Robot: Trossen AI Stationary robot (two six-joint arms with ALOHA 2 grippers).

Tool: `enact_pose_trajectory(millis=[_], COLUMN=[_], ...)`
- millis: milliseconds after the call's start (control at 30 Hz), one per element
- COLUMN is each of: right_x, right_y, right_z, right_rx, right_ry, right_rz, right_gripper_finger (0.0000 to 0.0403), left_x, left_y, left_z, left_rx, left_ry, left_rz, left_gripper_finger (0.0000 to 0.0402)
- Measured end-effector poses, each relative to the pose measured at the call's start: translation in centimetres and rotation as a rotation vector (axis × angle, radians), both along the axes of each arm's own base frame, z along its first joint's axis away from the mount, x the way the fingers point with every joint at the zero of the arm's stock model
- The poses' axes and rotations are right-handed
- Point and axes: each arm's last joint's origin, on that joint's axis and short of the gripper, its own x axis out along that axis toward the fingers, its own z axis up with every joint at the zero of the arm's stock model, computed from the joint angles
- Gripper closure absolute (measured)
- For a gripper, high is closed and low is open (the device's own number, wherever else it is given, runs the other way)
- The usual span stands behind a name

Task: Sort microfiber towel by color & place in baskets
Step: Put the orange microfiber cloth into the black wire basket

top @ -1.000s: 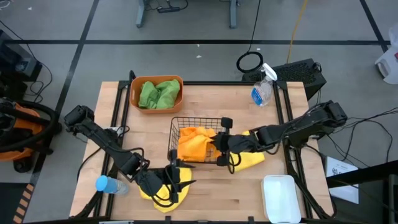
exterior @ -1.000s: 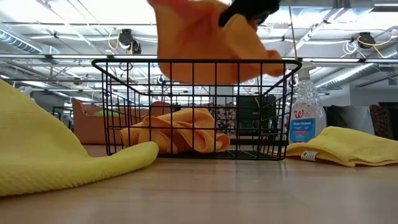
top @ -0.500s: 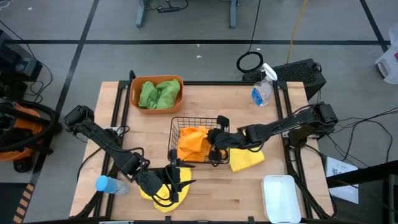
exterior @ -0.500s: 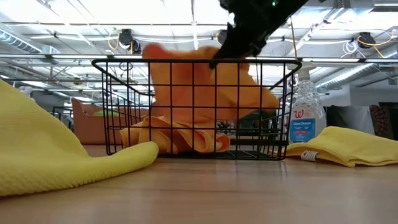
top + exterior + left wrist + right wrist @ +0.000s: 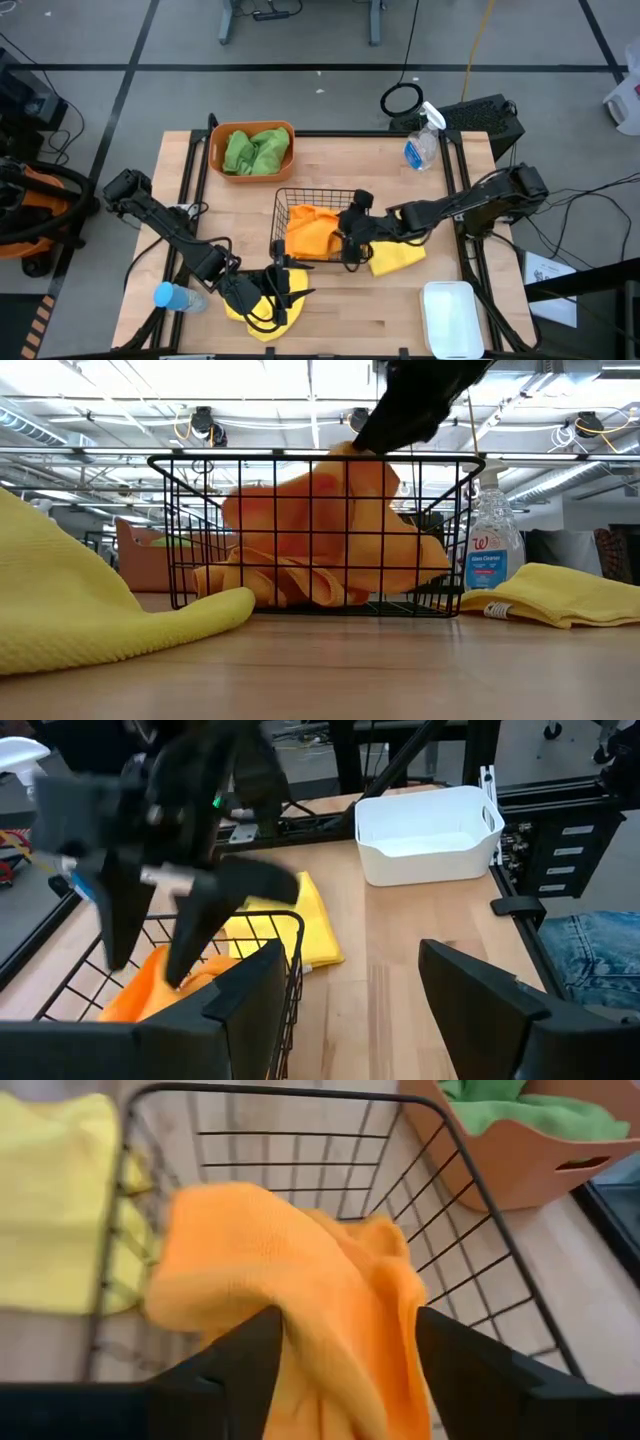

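A black wire basket [image 5: 300,200] stands mid-table and holds orange towels [image 5: 312,232]. My right gripper [image 5: 350,238] is over its right side, open, with the upper orange towel [image 5: 290,1270] bunched between and below its fingers. That towel slumps onto another orange towel [image 5: 270,580] on the basket floor. One yellow towel [image 5: 398,258] lies on the table right of the basket. Another yellow towel [image 5: 255,318] lies at the near edge under my left gripper [image 5: 278,290], which hangs open and empty [image 5: 350,960]. Green towels [image 5: 255,150] fill the orange tub [image 5: 215,160]. My right gripper's open fingers [image 5: 240,1355] stand on either side of the upper orange towel's top fold [image 5: 350,455], slanting down from the table's right. I cannot tell whether they touch it. The towel's lower part rests inside the basket.
A white bin [image 5: 452,318] stands at the near right corner. A spray bottle [image 5: 422,145] is at the far right and a blue-capped bottle [image 5: 170,297] at the near left. Bare wood lies between the basket and the white bin.
My right gripper has gone down and toward the table's left over the basket, rolled a little, and opened. The orange towel, which hung above the basket's rim, has sunk inside and slumped onto the other orange towel.
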Motion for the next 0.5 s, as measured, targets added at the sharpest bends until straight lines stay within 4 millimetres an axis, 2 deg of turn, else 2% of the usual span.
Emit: enact_pose_trajectory(millis=[133, 267, 400, 500], right_x=[-1.7, -2.5, -2.4, -1.8], right_y=[0.8, 1.4, 2.1, 2.2], right_z=[1.5, 2.5, 2.6, 1.9], right_rx=[0.057, 0.097, 0.101, 0.100], right_ry=[0.009, -0.027, -0.053, -0.051], right_rz=[0.042, 0.047, 0.074, 0.071], right_gripper_finger=[0.0165, 0.0170, 0.0199, 0.0237], left_x=[0.0, 0.0, 0.0, 0.0], left_y=[0.0, 0.0, 0.0, 0.0], left_z=[0.0, 0.0, 0.0, 0.1], left_rx=[0.000, -0.001, -0.003, -0.004], left_ry=[0.000, -0.001, -0.003, -0.005], left_rz=[0.000, 0.000, 0.000, 0.000], left_gripper_finger=[0.0166, 0.0166, 0.0166, 0.0166])
